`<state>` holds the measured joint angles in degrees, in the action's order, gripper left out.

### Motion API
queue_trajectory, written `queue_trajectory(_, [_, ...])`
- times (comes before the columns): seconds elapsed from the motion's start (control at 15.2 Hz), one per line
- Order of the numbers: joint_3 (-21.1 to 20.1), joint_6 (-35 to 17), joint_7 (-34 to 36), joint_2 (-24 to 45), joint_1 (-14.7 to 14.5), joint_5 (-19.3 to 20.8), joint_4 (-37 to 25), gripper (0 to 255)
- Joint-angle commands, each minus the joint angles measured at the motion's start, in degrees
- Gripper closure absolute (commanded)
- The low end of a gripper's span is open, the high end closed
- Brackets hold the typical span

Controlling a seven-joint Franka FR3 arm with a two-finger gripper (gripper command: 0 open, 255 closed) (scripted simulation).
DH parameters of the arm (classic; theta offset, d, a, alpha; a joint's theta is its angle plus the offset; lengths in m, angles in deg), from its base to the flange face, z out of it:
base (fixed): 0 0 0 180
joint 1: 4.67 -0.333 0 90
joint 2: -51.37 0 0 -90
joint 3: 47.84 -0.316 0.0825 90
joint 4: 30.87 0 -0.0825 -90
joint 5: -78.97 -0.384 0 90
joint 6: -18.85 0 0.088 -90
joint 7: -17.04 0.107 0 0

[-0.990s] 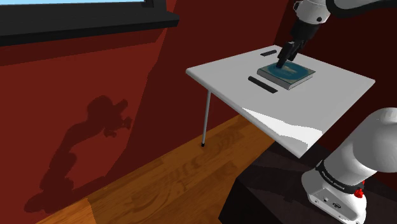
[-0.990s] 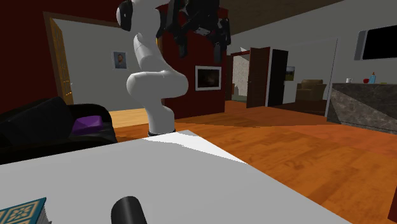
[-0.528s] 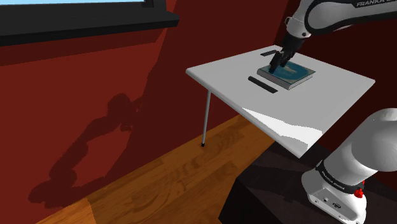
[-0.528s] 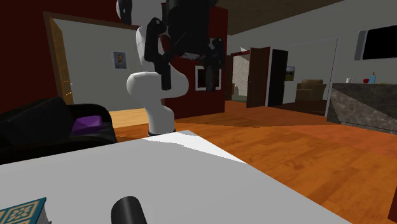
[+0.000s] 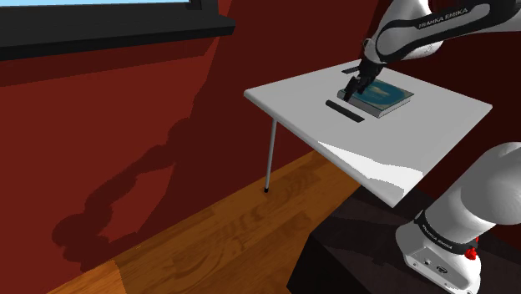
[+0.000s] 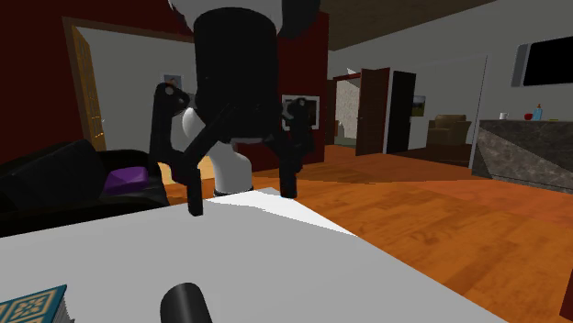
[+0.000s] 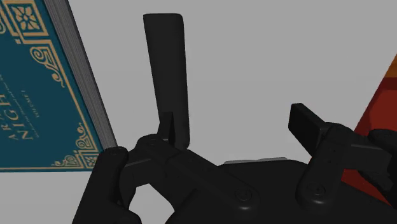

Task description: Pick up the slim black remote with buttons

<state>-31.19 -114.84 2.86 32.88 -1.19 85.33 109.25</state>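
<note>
Wrist view: remote [image 7: 167,70] clear of book [image 7: 38,83] edge.

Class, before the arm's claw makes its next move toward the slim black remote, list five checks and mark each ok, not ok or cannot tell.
1. Claw open: ok, its fingers stand apart.
2. Slim black bar-shaped remote centred in the gap: not ok, it lines up with one finger.
3. Remote free: ok, it lies flat on the white tabletop with nothing on it.
4. Teal hardcover book with gold ornament clear of the remote: ok, a strip of table separates them.
5. Claw height over the remote: cannot tell.
</note>
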Motion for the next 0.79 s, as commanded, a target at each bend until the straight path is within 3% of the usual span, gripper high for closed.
queue_trajectory(0.0, [1.65,-3.44,-1.94,4.12,-0.24,-1.57,-1.16,0])
queue_trajectory(0.4, [6.05,-11.05,-11.16,17.60,-0.76,-11.04,-7.23,0])
queue_trajectory(0.73, [5.83,-14.11,-12.74,19.92,-0.60,-13.05,-6.25,0])
